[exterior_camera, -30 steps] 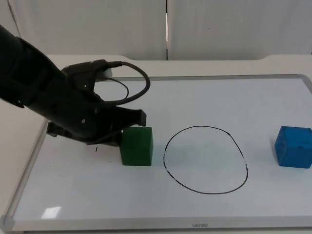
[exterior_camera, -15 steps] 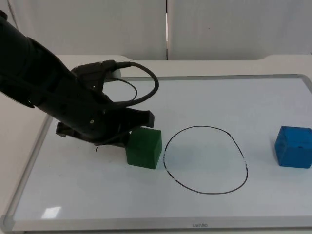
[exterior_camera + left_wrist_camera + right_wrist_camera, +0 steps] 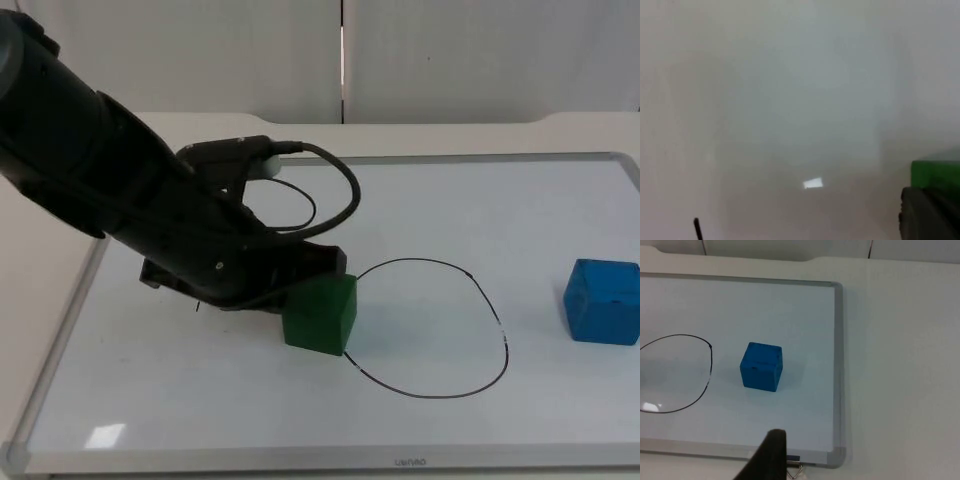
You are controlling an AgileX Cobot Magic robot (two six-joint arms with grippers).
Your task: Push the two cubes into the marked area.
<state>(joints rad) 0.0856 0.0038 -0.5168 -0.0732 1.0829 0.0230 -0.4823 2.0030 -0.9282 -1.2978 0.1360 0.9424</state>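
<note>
A green cube (image 3: 320,313) sits on the whiteboard, its right edge crossing the left side of the black drawn circle (image 3: 420,261). My left gripper (image 3: 308,270) presses against the cube's left, far side, low over the board. In the left wrist view the green cube (image 3: 937,174) lies just beyond the gripper's black tip. A blue cube (image 3: 601,301) rests near the board's right edge, outside the circle. In the right wrist view the blue cube (image 3: 761,366) stands to the right of the circle's line (image 3: 710,365), with my right gripper (image 3: 769,455) well short of it, waiting.
The whiteboard's metal frame (image 3: 60,340) borders the working surface, its right edge (image 3: 837,287) close to the blue cube. A small dark mark (image 3: 697,227) lies on the board. The grey partition wall (image 3: 450,60) stands behind.
My left arm has swept right, pushing the green cube about half a cube's width right and slightly nearer, turning it a little, until its edge crosses the circle's line. The blue cube has not moved.
</note>
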